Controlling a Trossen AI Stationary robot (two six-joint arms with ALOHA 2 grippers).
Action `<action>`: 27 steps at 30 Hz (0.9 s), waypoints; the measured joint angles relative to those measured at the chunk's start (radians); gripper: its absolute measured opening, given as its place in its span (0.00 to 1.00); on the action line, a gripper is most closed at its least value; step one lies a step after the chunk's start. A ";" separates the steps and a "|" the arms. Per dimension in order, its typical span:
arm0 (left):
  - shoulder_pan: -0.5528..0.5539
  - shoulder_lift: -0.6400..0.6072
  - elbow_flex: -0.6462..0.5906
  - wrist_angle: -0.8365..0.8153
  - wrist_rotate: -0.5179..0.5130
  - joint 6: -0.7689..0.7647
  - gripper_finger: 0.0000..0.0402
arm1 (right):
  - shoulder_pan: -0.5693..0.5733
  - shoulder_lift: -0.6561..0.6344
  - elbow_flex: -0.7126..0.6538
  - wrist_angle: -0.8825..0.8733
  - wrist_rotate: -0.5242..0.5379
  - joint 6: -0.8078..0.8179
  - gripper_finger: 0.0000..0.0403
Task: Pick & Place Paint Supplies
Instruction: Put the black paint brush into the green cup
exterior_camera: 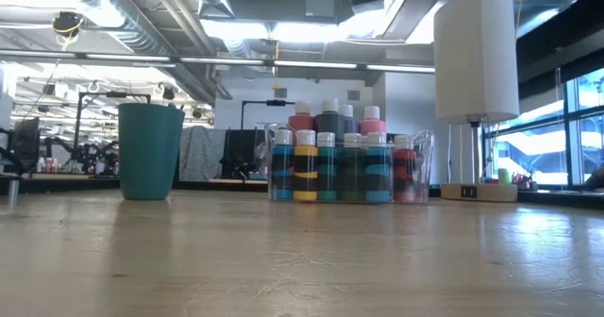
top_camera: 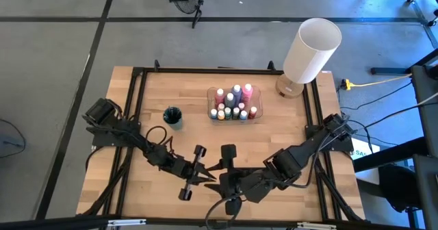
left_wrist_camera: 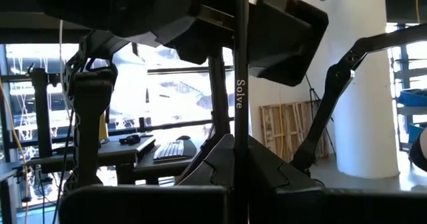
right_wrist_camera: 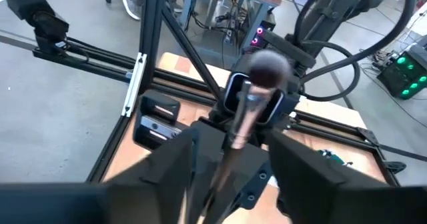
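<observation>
A paintbrush with a thin dark handle (left_wrist_camera: 240, 84), silver ferrule (right_wrist_camera: 243, 114) and dark fluffy bristles (right_wrist_camera: 267, 67) hangs in the air over the table's near middle. My left gripper (top_camera: 205, 174) is shut on it. My right gripper (top_camera: 220, 178) faces the left one. Its fingers (right_wrist_camera: 193, 164) stand open on either side of the brush just below the ferrule, with gaps showing. Small paint bottles stand in a clear tray (top_camera: 233, 105) at the table's far middle. The low view shows neither gripper. My left gripper (left_wrist_camera: 240, 157) pinches the brush's dark handle (left_wrist_camera: 240, 127) between its two fingers. The handle runs on straight past the fingers toward my right gripper. The brush is lifted clear of the table.
A teal cup (top_camera: 172, 116) stands left of the bottle tray (exterior_camera: 344, 166). A big white cylindrical lamp (top_camera: 309, 52) stands at the far right corner. A black frame (top_camera: 137, 93) borders the table. Bare wood lies between the tray and the grippers.
</observation>
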State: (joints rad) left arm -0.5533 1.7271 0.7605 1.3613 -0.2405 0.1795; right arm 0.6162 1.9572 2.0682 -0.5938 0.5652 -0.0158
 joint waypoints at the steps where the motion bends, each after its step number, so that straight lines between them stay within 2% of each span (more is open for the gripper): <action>1: 0.000 0.000 0.000 0.000 0.000 0.000 0.01 | -0.002 0.000 0.000 0.000 0.000 0.000 0.47; 4: 0.000 0.000 0.000 0.000 0.000 0.000 0.01 | -0.008 0.000 0.000 -0.012 -0.014 0.000 0.31; 7: -0.001 0.000 0.000 0.000 0.000 0.007 0.01 | -0.017 0.000 0.000 -0.032 -0.076 0.000 0.17; 11: -0.001 0.000 0.000 -0.003 0.001 0.015 0.01 | -0.021 0.000 0.000 -0.040 -0.117 0.011 0.05; 17: -0.001 0.000 0.000 -0.010 0.000 0.011 0.04 | -0.021 0.000 0.000 -0.052 -0.108 0.032 0.04; 27: -0.001 0.000 0.000 -0.016 -0.003 0.004 0.19 | -0.019 0.000 0.000 -0.089 -0.074 0.060 0.04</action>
State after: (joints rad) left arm -0.5541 1.7269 0.7601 1.3453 -0.2440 0.1833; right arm 0.5974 1.9572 2.0686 -0.6826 0.4915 0.0446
